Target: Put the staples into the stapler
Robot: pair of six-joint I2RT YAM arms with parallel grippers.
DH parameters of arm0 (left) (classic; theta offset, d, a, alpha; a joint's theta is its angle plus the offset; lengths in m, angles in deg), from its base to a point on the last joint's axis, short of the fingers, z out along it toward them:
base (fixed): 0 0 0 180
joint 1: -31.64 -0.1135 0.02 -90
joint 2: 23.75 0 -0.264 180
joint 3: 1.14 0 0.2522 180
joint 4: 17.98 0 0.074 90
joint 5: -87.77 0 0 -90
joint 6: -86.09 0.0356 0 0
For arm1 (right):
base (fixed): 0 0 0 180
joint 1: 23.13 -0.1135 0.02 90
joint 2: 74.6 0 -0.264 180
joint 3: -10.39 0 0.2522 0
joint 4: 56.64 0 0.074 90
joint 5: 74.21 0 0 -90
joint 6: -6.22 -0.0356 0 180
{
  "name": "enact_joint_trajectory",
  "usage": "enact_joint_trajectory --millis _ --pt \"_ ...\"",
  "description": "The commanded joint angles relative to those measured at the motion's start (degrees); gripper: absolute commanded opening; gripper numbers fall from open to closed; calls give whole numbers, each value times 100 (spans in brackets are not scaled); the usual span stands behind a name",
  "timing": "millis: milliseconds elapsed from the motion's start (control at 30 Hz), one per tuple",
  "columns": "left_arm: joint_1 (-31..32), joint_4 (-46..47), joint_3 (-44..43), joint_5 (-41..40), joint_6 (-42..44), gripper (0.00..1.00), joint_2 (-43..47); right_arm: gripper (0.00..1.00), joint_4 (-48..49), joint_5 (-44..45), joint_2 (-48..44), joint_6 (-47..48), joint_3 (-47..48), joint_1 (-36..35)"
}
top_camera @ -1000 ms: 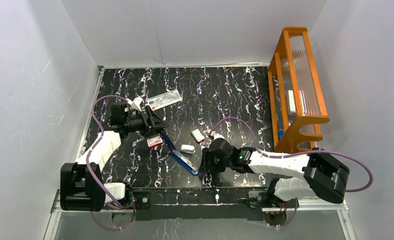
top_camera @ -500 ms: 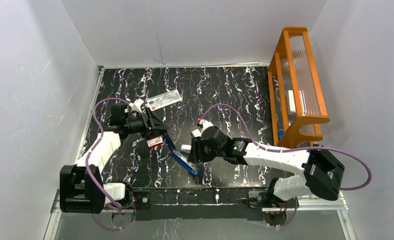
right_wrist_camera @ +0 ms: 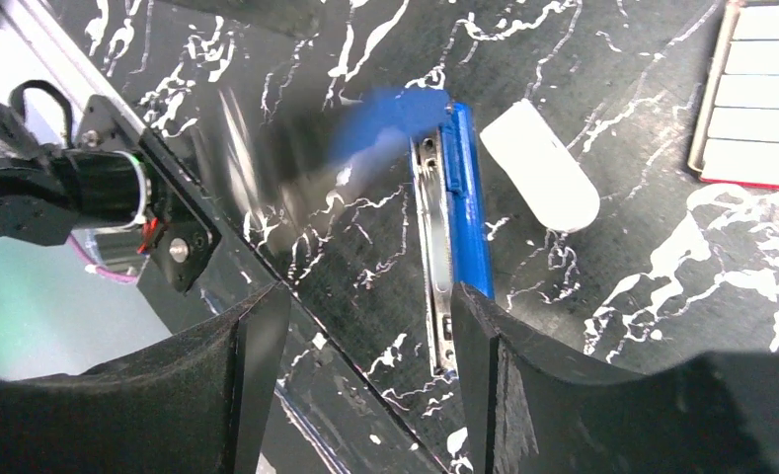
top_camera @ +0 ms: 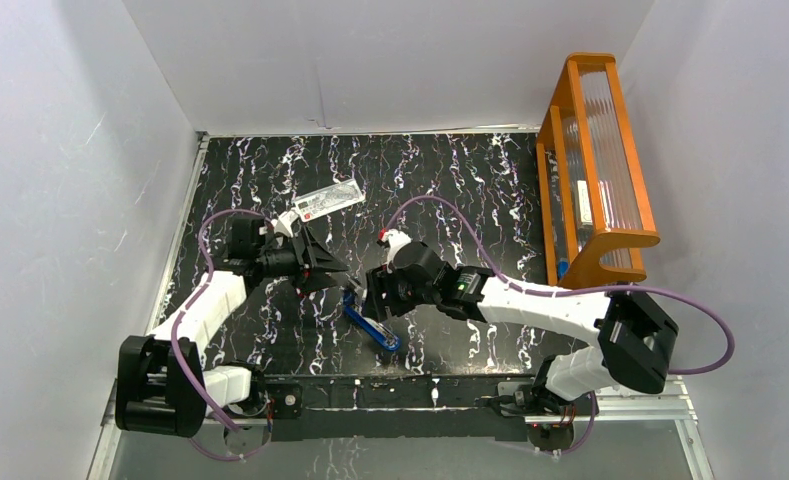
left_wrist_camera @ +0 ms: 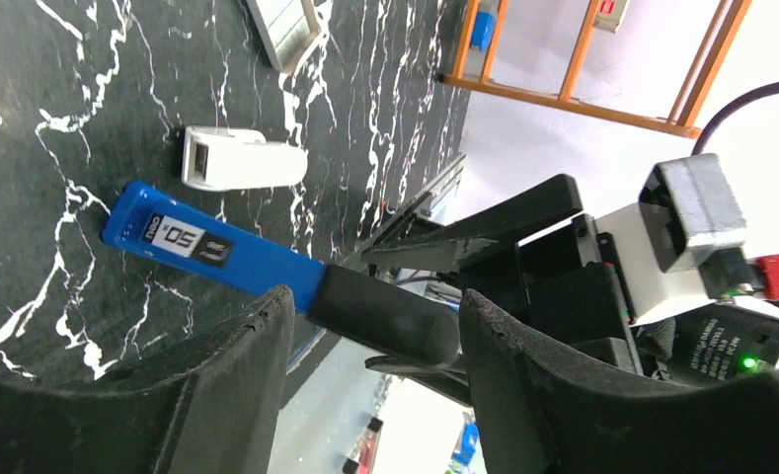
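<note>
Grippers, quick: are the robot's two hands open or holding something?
Left gripper: fingers spread open around the stapler, not squeezing it.
Right gripper: open, holding nothing, above the stapler.

Black marbled table (top_camera: 450, 180), white walls (top_camera: 370, 60), orange rack (top_camera: 595, 170)

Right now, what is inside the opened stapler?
The stapler lies open; its silver metal rail shows along the channel. The lower end is in view; whether staples sit in it cannot be told.
</note>
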Motion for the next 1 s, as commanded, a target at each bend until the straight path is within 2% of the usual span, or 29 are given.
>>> enact_joint_trajectory --millis 0,133,267,433,600,800,967 --pt "145 -65 175 261 -163 59 233 70 572 -441 -205 146 -5 23" --pt "189 -57 257 129 -150 59 266 65 760 -525 -387 -148 -345 26" --pt "198 -55 248 -25 -97 59 240 61 366 -562 -665 -403 -667 21" --pt "242 -50 289 -309 32 59 225 63 -36 -511 -1051 -455 -967 21" --pt "504 -51 451 -840 74 62 282 67 -500 -581 -707 -201 -776 -96" --pt "1124 -5 629 -1709 -85 63 153 54 -915 -264 -154 -306 -440 -181" --pt "1372 191 689 -1982 -178 61 -38 46 -879 -296 54 -323 -297 -197"
